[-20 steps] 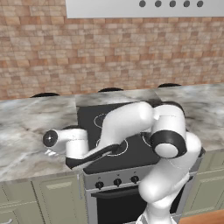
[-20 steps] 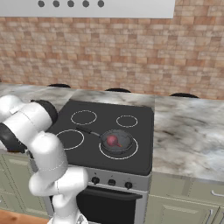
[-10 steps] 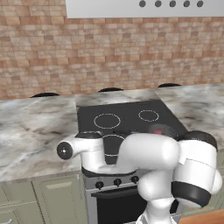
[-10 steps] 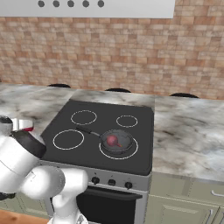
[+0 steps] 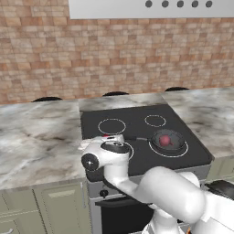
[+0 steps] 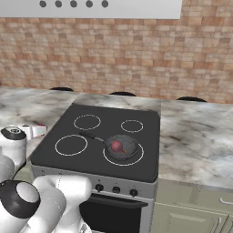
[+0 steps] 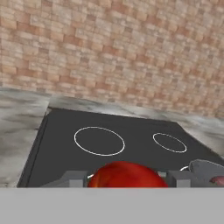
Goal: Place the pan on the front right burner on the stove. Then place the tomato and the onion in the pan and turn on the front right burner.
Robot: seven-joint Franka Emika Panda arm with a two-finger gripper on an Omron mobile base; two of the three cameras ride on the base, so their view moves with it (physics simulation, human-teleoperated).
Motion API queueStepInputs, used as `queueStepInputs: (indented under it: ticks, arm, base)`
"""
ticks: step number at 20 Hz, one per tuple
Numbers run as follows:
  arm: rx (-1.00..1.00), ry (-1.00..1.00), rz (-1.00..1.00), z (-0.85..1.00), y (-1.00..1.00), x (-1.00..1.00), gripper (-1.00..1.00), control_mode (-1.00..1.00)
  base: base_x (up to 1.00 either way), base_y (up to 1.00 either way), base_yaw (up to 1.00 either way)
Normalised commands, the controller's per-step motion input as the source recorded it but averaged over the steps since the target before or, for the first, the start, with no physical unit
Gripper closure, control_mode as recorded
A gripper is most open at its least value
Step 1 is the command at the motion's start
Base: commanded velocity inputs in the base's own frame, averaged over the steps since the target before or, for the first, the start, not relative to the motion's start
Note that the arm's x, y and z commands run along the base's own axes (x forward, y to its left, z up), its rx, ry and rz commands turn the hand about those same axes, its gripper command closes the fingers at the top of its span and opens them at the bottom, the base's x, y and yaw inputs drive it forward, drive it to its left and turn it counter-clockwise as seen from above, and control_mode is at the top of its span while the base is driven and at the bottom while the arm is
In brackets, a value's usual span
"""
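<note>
the jaws grasp the tomato (image 7: 127, 175) over the stove (image 6: 91, 157); the onion (image 6: 117, 145) sits in the pan (image 6: 122, 146).

Brick wall (image 5: 91, 55), marble counter (image 6: 195, 132), green cabinets (image 5: 45, 210), hood (image 6: 109, 7)

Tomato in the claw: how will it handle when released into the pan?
The tomato looks round and glossy, so it may slip between the fingers of the claw. Released, it would probably roll until the shallow rim of the pan or the onion stops it.
</note>
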Motion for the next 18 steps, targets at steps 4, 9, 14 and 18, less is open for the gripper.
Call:
queueStepInputs:
  ticks: [4, 9, 14, 18]
  arm:
    - [0.14, -0.06, -0.01, 0.31, -0.72, 0.0, 1.0, -1.0]
    - [0.17, 0.0, -0.01, 0.39, -0.6, 0.0, 1.0, -1.0]
    - [0.14, 0.0, -0.02, 0.16, -0.58, 0.0, 1.0, -1.0]
    - [0.1, 0.0, -0.04, 0.02, -0.51, 0.06, 1.0, -1.0]
  base:
    - [0.0, 0.0, 0.0]
    - [0.0, 0.0, 0.0]
    - [0.0, 0.0, 0.0]
    - [0.0, 0.0, 0.0]
